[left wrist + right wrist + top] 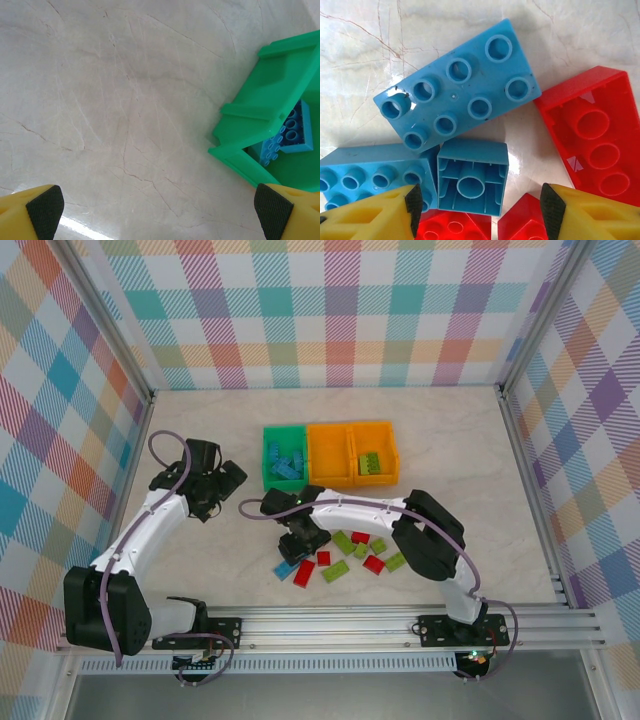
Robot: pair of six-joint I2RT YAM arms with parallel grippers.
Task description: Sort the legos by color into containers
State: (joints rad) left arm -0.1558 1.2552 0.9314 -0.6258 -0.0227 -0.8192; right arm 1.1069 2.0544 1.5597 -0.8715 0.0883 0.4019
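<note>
Right gripper (480, 205) hangs low over the legos (340, 555) that lie loose on the table (125, 100), near the front. Its two yellow fingers are spread apart, one on each side of a small blue brick (472, 175). The pads (413, 202) do not touch the brick, so nothing is pinched.

The small blue brick lies upside down, hollow side up. A long blue brick (370, 177) sits tight against its left side. Red bricks (592, 135) lie close on the right and below.

I think the step now is to grab this small blue brick. To do it well, the gripper should go straight down and squeeze the brick's two flat sides. The left finger looks like it is over the end of the long blue brick. It may bump it or pinch both, so a tiny move to the right could help. Squeeze slowly, so the brick does not pop out.

Blue bricks (290, 465) already lie in the green bin (266, 455), so this one likely goes there. Lime green bricks (371, 464) are in one of the orange bins (387, 455).

Left gripper (210, 485) is spread wide with nothing in it, just beside the green bin.
</note>
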